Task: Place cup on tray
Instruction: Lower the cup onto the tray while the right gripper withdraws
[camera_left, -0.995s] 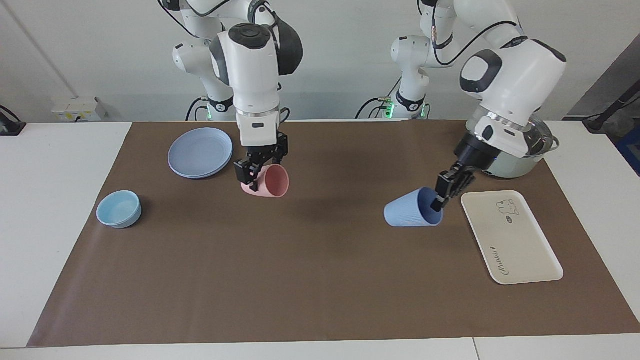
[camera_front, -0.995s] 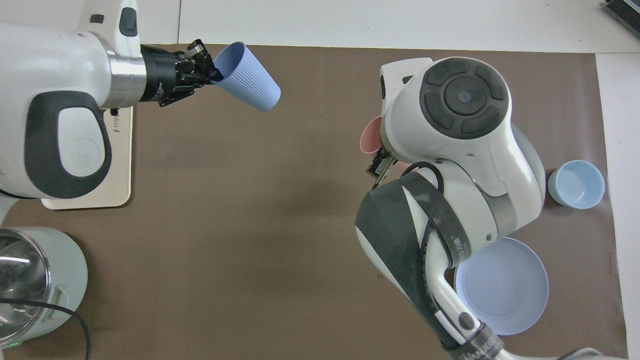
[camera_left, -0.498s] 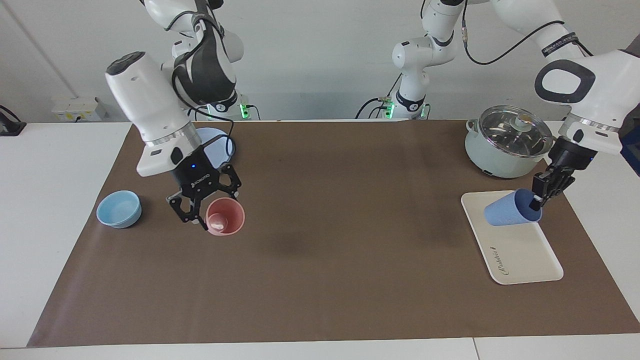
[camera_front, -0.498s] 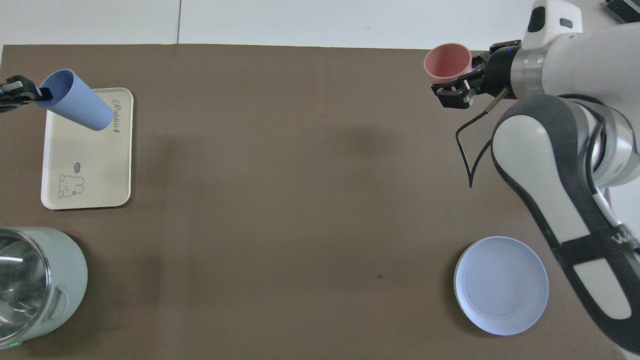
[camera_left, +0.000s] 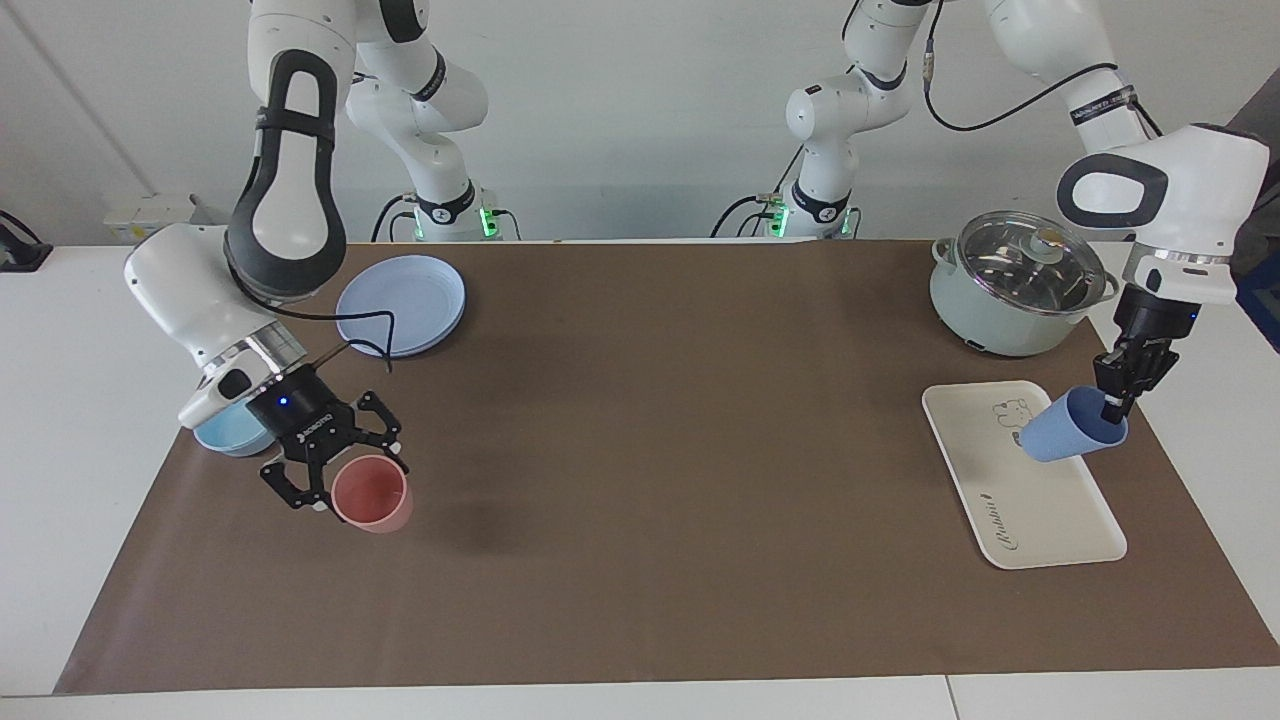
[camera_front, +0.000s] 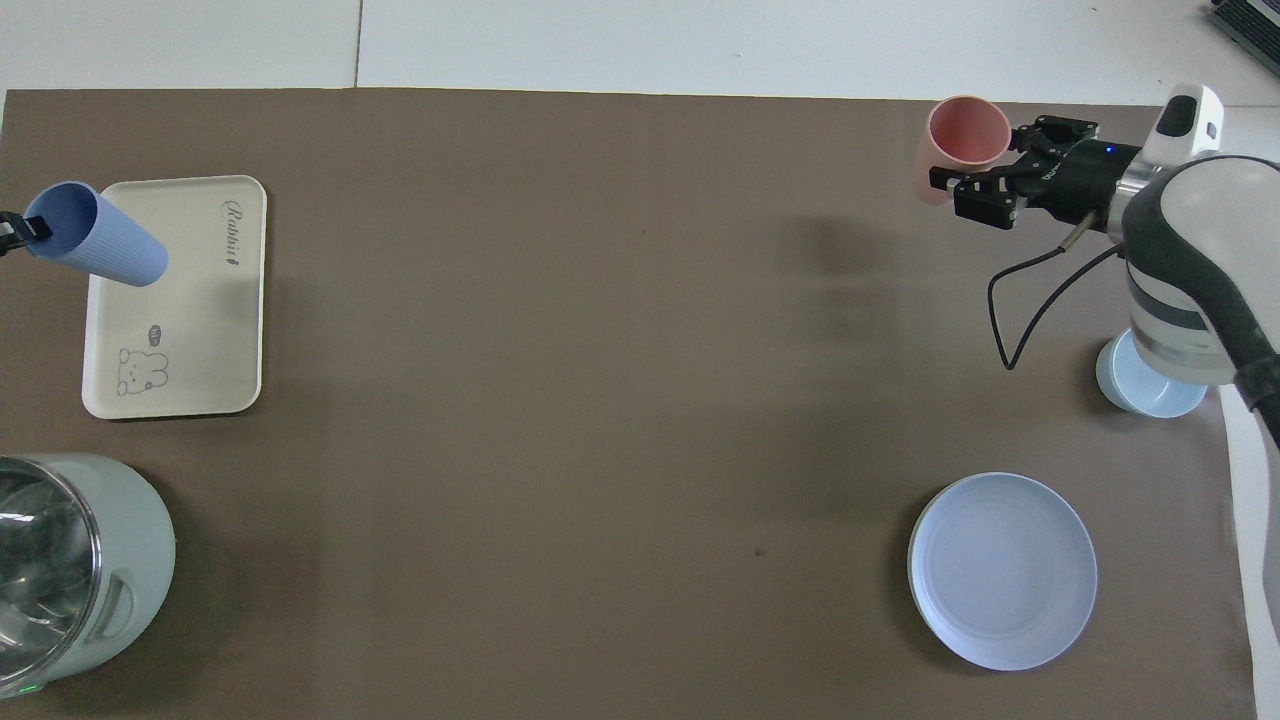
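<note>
The periwinkle-blue cup (camera_left: 1065, 428) hangs tilted in my left gripper (camera_left: 1110, 408), which is shut on its rim. The cup is over the cream-white tray (camera_left: 1030, 500), at the tray's edge toward the left arm's end of the table. In the overhead view the cup (camera_front: 100, 238) has its base over the tray (camera_front: 180, 320), and the left gripper (camera_front: 15, 230) shows only at the frame's edge. My right gripper (camera_left: 350, 478) is shut on a pink cup (camera_left: 375, 495) above the mat at the right arm's end. Both also show in the overhead view, the right gripper (camera_front: 980, 160) and the pink cup (camera_front: 962, 135).
A pale green pot with a glass lid (camera_left: 1020, 285) stands nearer to the robots than the tray. A round blue plate (camera_left: 402, 303) and a light-blue bowl (camera_left: 225, 438), partly hidden by the right arm, lie at the right arm's end.
My left gripper carried the blue cup from over the mat to over the tray and lowered it. My right gripper carried the pink cup away from the plate, toward the right arm's end.
</note>
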